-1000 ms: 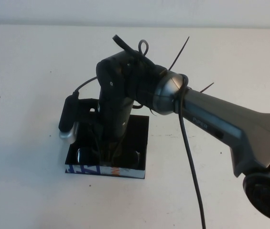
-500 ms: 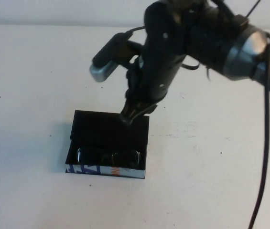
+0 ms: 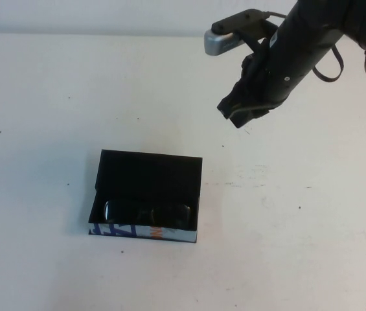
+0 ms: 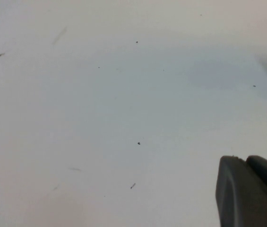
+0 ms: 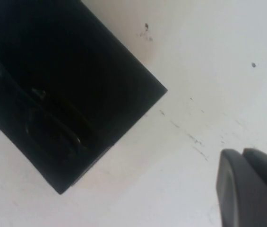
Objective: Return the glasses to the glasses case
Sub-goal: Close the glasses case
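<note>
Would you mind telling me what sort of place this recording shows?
Probably a lab test bench: a bare white table, the right gripper raised above it, the left gripper over bare surface, and only the glasses case holding the glasses.

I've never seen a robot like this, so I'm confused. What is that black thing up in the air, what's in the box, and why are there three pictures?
The black thing is the robot's right arm. Its tip, the right gripper, works like a hand and hangs in the air above the table, holding nothing. It is shut. One picture comes from a camera up high. The other two come from small cameras on each wrist. On the table lies a black glasses case with its lid open. The glasses lie inside, near the colourful front edge. The right wrist camera also sees the case. The left gripper shows only as a dark corner over bare table.
</note>
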`<state>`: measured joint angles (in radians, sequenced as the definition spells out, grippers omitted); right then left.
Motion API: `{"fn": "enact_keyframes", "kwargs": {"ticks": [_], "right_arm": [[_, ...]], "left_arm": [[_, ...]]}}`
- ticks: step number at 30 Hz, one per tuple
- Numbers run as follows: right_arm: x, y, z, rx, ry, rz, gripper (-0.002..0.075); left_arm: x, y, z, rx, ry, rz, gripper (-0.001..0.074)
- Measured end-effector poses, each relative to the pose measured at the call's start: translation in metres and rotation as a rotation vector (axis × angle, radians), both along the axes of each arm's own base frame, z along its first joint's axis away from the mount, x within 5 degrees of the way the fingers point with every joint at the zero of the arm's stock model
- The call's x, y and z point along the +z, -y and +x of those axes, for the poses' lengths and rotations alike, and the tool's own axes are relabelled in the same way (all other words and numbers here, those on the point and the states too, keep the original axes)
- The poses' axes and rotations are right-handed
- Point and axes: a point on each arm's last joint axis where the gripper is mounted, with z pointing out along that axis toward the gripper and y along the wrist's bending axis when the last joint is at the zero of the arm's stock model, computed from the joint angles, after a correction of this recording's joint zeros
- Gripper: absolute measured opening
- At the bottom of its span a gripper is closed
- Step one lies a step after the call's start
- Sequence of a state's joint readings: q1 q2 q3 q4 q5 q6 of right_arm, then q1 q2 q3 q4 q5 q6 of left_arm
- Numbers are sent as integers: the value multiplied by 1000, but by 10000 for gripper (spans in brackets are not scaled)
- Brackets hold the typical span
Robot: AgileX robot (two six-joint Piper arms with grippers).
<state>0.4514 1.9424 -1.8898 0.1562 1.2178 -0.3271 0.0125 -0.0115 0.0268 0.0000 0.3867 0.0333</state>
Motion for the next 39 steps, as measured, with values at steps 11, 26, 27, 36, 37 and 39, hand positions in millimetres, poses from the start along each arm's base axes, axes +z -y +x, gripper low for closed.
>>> {"fn": "enact_keyframes", "kwargs": {"ticks": [11,26,27,36,37,39], "right_arm": [[-10,-9,4,35,-54,95,-11],[-26,-18,14,13,-68,151,-11],[-26,-18,14,12,-67,152,-11],[-26,-18,13,16,-79,155,-11],[-26,-18,13,16,-80,157,-11],[-26,-18,13,16,-82,161,-11]], "left_arm": [[18,1,4,26,203,-164,-4],[31,8,21,123,-70,-608,-4],[33,10,26,116,-134,-595,-4],[49,46,77,-234,-648,-445,-4],[51,49,83,-284,-675,-436,-4],[50,56,94,-375,-736,-423,-4]]}}
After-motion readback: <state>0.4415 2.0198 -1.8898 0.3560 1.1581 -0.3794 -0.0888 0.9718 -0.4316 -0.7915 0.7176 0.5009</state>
